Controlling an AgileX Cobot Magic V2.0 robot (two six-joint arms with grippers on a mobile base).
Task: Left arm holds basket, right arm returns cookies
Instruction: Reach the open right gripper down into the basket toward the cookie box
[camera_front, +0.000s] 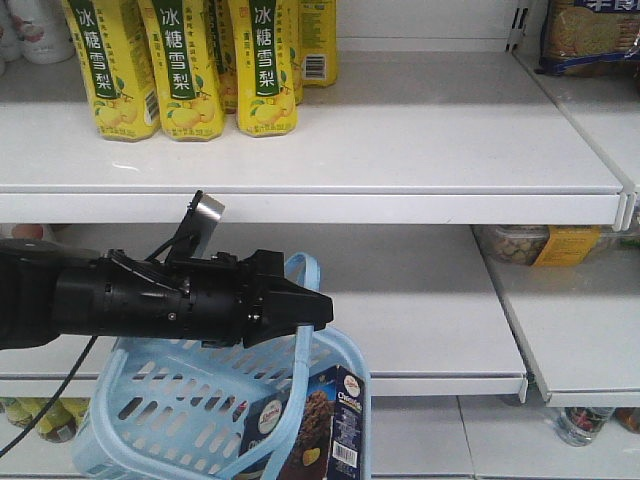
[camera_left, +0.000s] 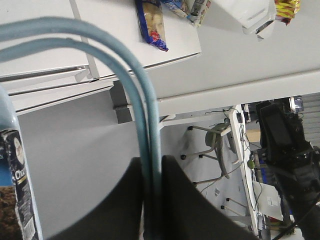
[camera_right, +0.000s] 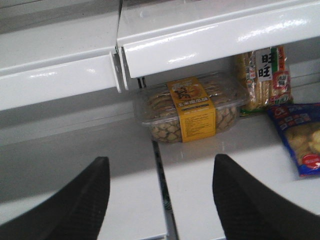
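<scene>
**Two handles pinched, cookies not picked yet**

So the left gripper (camera_front: 315, 312) has its fingers pressed together on both loop handles (camera_left: 146, 100) of the blue basket (camera_front: 150, 400), holding it up in front of the lower shelves. The cookie box (camera_front: 322, 428) stands tilted in the near right corner of the basket, with nothing touching it.

The right gripper (camera_right: 161, 165) is empty, fingers spread wide. It's pointed at a shelf (camera_right: 200, 175) with a clear tub of biscuits (camera_right: 192, 107) at the back and snack bags (camera_right: 295, 135) off to the right.

My read: the holding half is sorted and the returning half hasn't started. The next move calls for the right gripper to drop into the basket and line those open fingers up across the box's narrow sides. It also needs to stay clear of the handles and the left arm (camera_front: 120, 300).
</scene>
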